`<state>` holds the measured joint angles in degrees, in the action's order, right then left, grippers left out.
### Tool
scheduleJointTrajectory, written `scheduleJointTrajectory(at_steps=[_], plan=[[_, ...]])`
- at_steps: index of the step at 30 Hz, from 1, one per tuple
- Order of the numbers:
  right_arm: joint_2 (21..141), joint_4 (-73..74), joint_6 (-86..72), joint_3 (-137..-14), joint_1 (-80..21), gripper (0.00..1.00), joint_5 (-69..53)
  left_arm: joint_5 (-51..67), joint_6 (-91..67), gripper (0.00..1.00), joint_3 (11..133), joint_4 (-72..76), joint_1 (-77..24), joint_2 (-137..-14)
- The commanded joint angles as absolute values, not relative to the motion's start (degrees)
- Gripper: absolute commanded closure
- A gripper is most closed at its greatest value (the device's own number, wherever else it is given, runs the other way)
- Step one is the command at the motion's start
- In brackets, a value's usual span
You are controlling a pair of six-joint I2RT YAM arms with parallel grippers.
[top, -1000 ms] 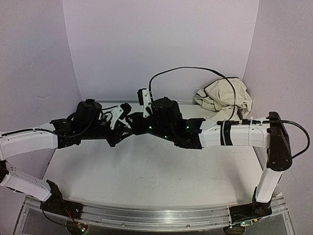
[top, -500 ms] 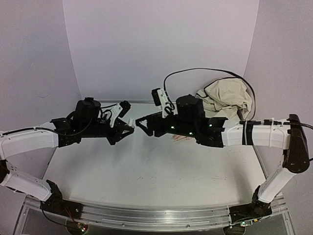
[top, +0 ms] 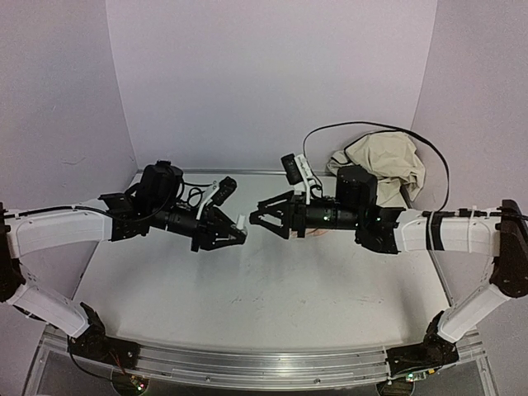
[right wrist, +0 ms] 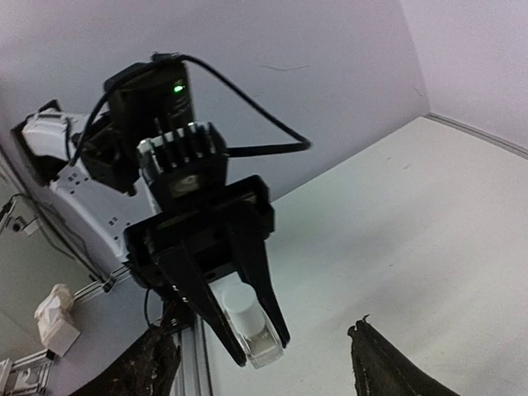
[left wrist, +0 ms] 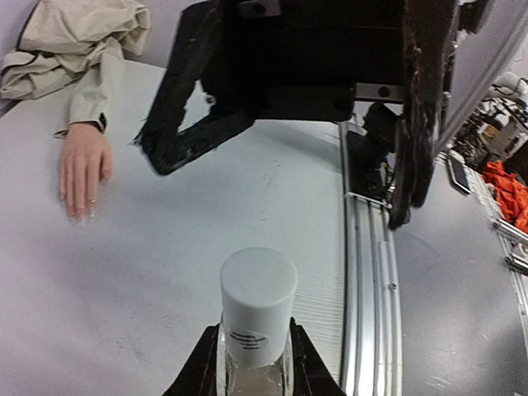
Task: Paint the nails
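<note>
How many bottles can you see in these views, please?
1: a white-capped bottle clamped in the left gripper, held above the table, opposite the open right gripper. Others could be hidden beneath the crumpled cloth.

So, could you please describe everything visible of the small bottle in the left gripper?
The small bottle has a white cylindrical cap in place over a clear glassy body, with a dark-printed label below the cap. It is off the table, its body clamped between the left gripper's black fingers, cap pointing towards the open right gripper, which does not touch it.
</note>
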<state>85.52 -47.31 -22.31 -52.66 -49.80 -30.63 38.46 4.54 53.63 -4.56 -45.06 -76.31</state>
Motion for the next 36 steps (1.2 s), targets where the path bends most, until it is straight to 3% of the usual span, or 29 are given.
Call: scheduleJointTrajectory(at_steps=[1, 16, 21, 25, 30, 33, 36], plan=[[89.7, -55.3, -24.6, -57.3, -50.1, 0.35, -43.8, 51.1, 3.4, 1.00, 57.5, -1.4, -45.2, -78.0], [97.4, -61.2, -29.5, -62.4, -50.1, 0.75, -52.5, 53.9, 3.9, 1.00, 57.3, -1.3, -45.9, -77.9], [98.4, -61.5, -30.0, -62.5, -50.1, 0.78, -53.3, 52.1, 4.5, 1.00, 57.0, -1.4, -45.9, -77.0], [98.4, -61.5, -29.8, -62.2, -50.2, 0.85, -53.4, 49.2, 5.2, 1.00, 56.5, -1.3, -45.9, -75.9], [98.0, -60.1, -29.2, -61.7, -50.1, 1.00, -51.0, 37.1, 5.7, 1.00, 55.4, -1.3, -45.9, -74.0], [97.8, -56.8, -28.0, -61.9, -50.2, 1.00, -47.4, 22.7, 6.0, 1.00, 54.6, -1.5, -45.9, -72.9], [97.7, -48.7, -25.8, -63.9, -51.5, 1.00, -36.0, 9.3, 6.6, 1.00, 53.7, -2.0, -45.9, -71.9]])
